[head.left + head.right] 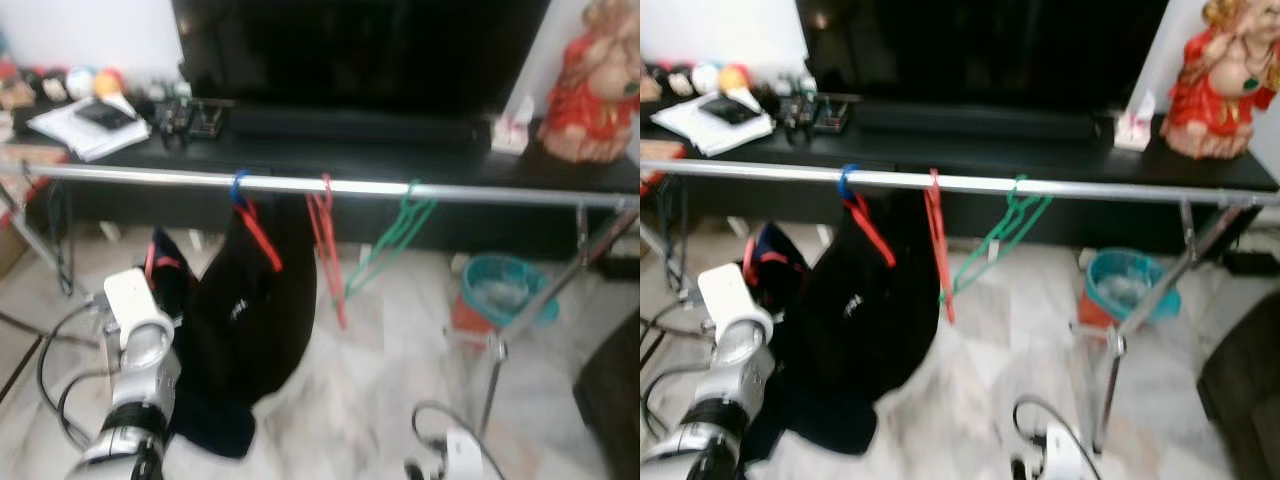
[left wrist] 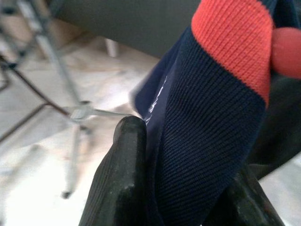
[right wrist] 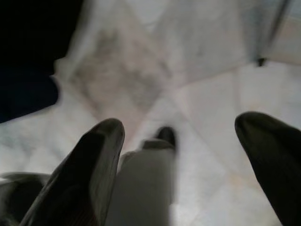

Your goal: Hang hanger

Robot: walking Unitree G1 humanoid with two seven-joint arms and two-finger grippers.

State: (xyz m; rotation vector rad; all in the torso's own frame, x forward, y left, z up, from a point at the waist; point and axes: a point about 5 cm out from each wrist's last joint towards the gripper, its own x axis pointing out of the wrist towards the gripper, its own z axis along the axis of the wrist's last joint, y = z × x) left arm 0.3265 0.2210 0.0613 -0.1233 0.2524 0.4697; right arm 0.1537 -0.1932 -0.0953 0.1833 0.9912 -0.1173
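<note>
The left gripper point(image 2: 188, 188) is clamped on a navy knit garment point(image 2: 207, 141) with an orange-red band, the cloth pinched between its two black fingers point(image 2: 122, 179); in the head views the silver left arm point(image 1: 135, 360) rises from the lower left toward the dark clothing point(image 1: 250, 310) that droops from the rail. Above and ahead of that gripper runs the silver rail point(image 1: 400, 188), edge to edge across the scene, carrying a red hanger with a blue hook point(image 1: 250, 215) that bears the dark clothing, a bare red hanger point(image 1: 325, 250) just to its right, and a bare green hanger point(image 1: 395, 235) further right again. Right of the green hanger the rail is bare up to the rack's slanting leg point(image 1: 530, 320), and below that stretch lies pale marble floor point(image 1: 380, 400) with a teal bin point(image 1: 500, 290) near the leg. Beyond the rail stands a black low cabinet point(image 1: 420, 160) with a dark screen point(image 1: 360, 50), papers point(image 1: 85, 125) to the left and a red figurine point(image 1: 595, 85) to the right. A small pale mark shows on the dark clothing, too blurred to read. The right gripper point(image 3: 188, 155) hangs low over the floor, its fingers spread wide with nothing between them.
</note>
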